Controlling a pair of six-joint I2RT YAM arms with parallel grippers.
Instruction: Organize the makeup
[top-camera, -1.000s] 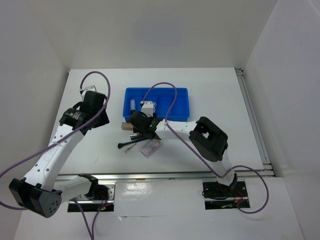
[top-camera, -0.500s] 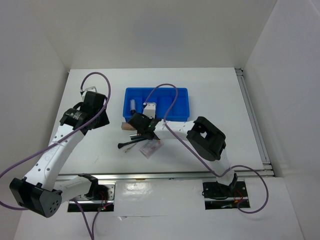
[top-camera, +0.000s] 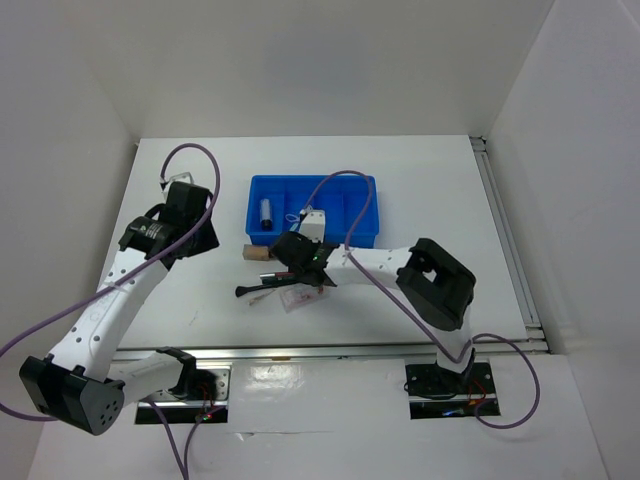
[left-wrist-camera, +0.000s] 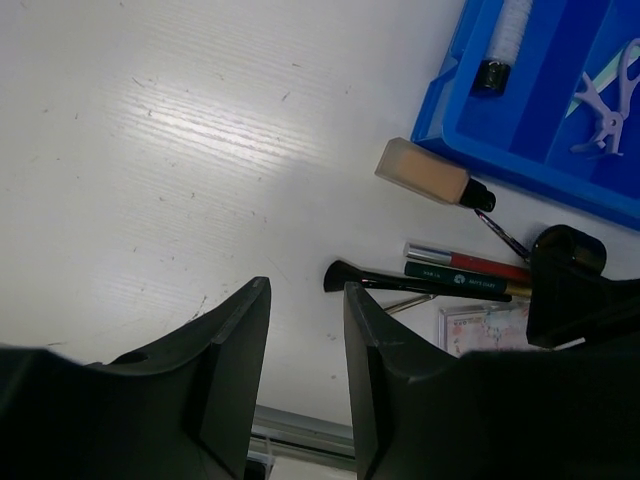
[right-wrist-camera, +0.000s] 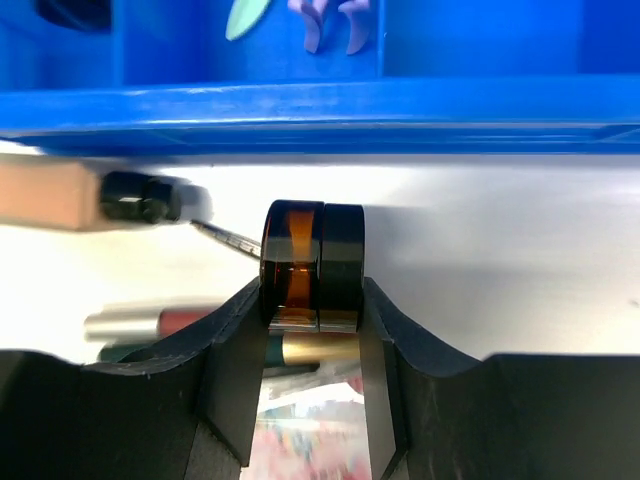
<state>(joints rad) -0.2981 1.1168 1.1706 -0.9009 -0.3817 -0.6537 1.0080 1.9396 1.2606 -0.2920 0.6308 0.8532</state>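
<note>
Blue tray (top-camera: 315, 179) looks like the sorting spot, so the left gripper (left-wrist-camera: 306, 300) hangs spread and empty over the table (left-wrist-camera: 150, 150) while the right gripper (right-wrist-camera: 312, 300) pinches a little amber jar (right-wrist-camera: 312, 255) just beside the loose pencils (left-wrist-camera: 460, 275) out front, probably headed for a compartment.

Tan bottle (right-wrist-camera: 50, 195) blurred, cut off left; packet (right-wrist-camera: 310, 440) blurred, half hidden.
</note>
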